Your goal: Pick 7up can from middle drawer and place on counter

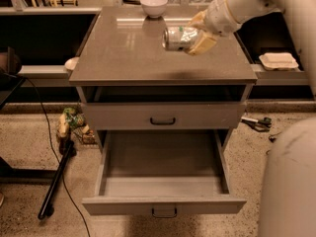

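The 7up can (178, 38), silver with green markings, lies on its side in my gripper (196, 32), held just above the middle of the counter (123, 58). The gripper's tan fingers are shut on the can; the white arm comes in from the upper right. The middle drawer (163, 181) is pulled wide open below, its grey box empty, with a small dark bar handle on its front panel.
A round white bowl (154, 5) stands at the counter's far edge. The upper drawer front (163, 116) is closed. A white takeaway box (279, 60) lies on a ledge at right. Cables and a dark pole lie on the floor at left.
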